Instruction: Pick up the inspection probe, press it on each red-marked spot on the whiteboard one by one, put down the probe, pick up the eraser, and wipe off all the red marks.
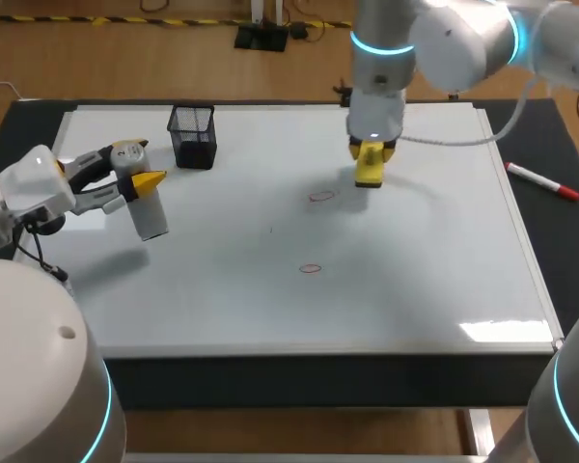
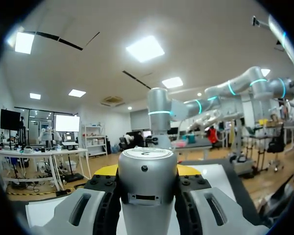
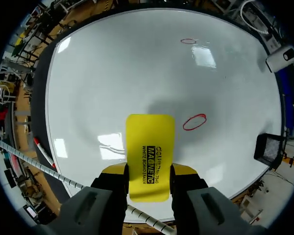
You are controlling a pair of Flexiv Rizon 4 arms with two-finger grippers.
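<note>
Probe (image 1: 151, 210): silver cylinder, tilted, clamped in left gripper (image 1: 140, 166) over left part of whiteboard (image 1: 270, 309). Eraser (image 1: 369, 172), yellow, pinched by right gripper (image 1: 370, 151) at board's far middle, near first red mark (image 1: 321, 196); second red mark (image 1: 311, 268) closer to robot, apart. Black mesh holder (image 1: 194, 136) on board's far left. Red marker (image 1: 543, 180) off board, at right.
Left wrist: both fingers press probe from two sides, its flat cap facing camera.
Right wrist: eraser held between fingers on both sides; first red mark just beside its front end; contact with board, cannot tell.
</note>
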